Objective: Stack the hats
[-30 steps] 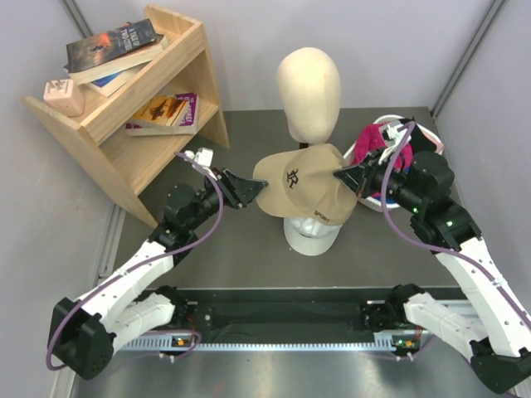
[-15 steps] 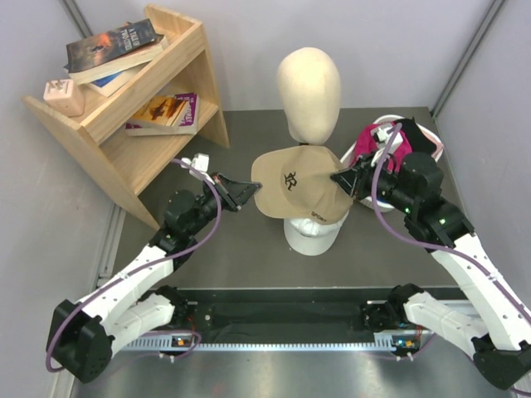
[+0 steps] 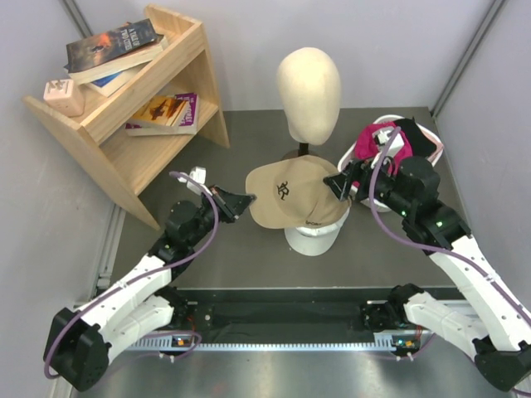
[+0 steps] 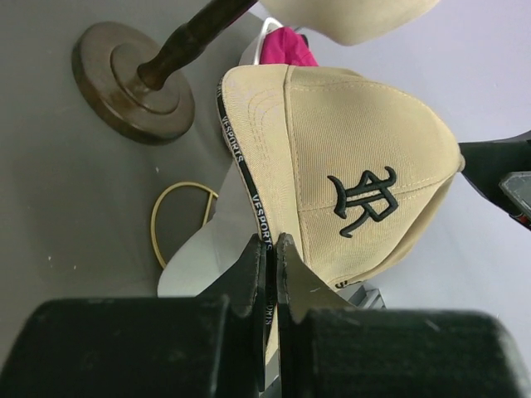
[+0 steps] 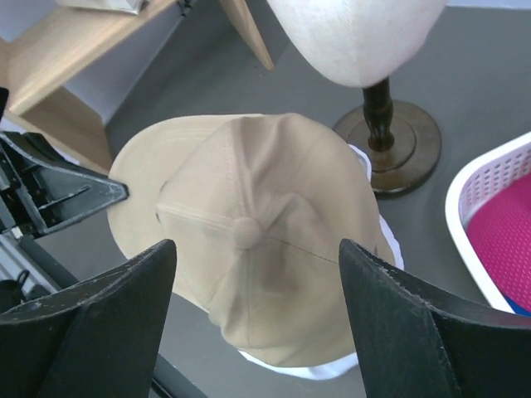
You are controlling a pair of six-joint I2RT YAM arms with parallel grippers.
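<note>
Left hand [image 4: 271,249] clenched on the brim edge of the tan cap [image 3: 290,199], whose band reads "VFSPORTS"; a black embroidered monogram sits just past its fingers. The cap is held above one white cap [image 3: 311,239] on the bench [image 3: 249,249], not yet stacked. Right hand [image 3: 336,186], released, spreads wide over the tan cap's crown. One mannequin head [image 3: 309,87] stands beyond both hands. A white basket [image 5: 485,178] holding a magenta cap [image 3: 373,141] lies beside the right hand.
</note>
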